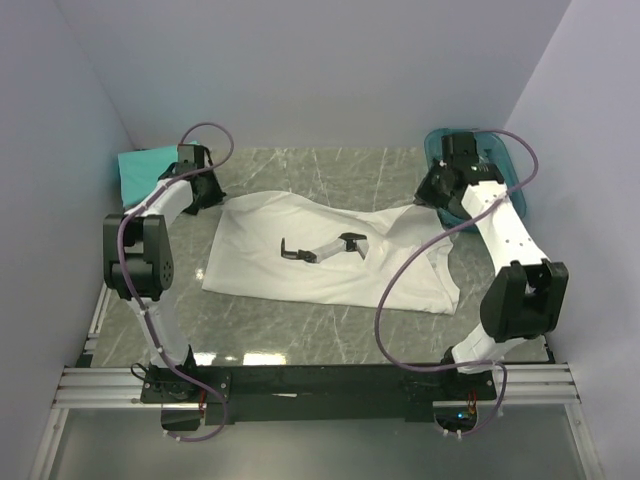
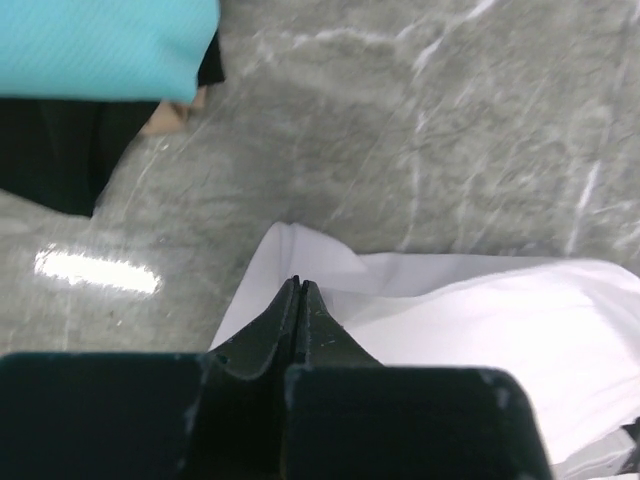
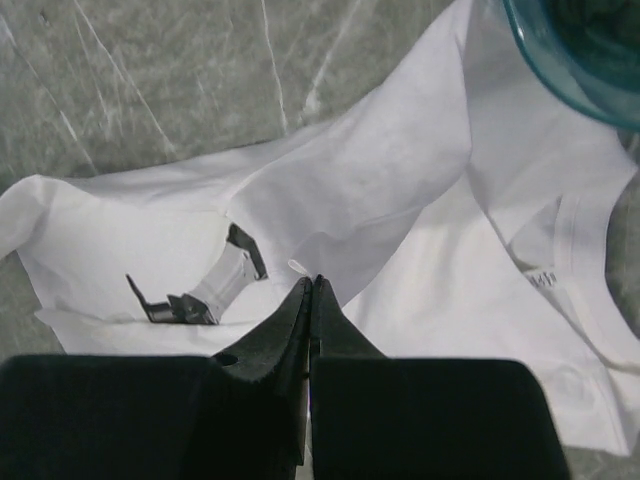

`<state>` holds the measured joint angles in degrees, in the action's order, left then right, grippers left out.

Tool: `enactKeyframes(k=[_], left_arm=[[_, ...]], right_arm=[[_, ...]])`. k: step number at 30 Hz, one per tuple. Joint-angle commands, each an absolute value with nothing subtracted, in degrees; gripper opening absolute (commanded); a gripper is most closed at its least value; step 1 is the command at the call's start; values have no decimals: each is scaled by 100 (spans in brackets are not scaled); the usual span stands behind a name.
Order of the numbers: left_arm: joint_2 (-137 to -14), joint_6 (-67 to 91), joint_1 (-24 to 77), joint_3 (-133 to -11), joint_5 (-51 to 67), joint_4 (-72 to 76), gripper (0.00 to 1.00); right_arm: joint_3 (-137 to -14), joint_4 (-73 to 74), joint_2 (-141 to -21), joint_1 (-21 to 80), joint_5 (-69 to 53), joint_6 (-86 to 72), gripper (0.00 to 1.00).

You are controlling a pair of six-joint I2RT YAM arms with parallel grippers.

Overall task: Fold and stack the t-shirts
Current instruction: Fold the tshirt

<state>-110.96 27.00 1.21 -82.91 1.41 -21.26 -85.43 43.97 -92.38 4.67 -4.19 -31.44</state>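
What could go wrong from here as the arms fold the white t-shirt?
1. The left gripper and the right gripper are both shut over the white t-shirt; descending like that would probably push and bunch the cloth instead of pinching it.
2. The shirt's edge reaches right up to the teal tub; a pull there might snag or nudge it.
3. A flap already lies creased beside the print, so the fold may come out crooked.
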Motion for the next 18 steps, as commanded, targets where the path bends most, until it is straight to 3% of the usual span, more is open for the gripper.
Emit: enactKeyframes(k=[1,18], left_arm=[[-10705,2479,105,-8095,-156,-2285,0],[-10205,2223,105,-7524,-1002,-2733,0]], right_arm=[[-8175,4509,-8641,545,-361,-3278,0],[-6847,4887,-7313,1081,-9,-3955,0]])
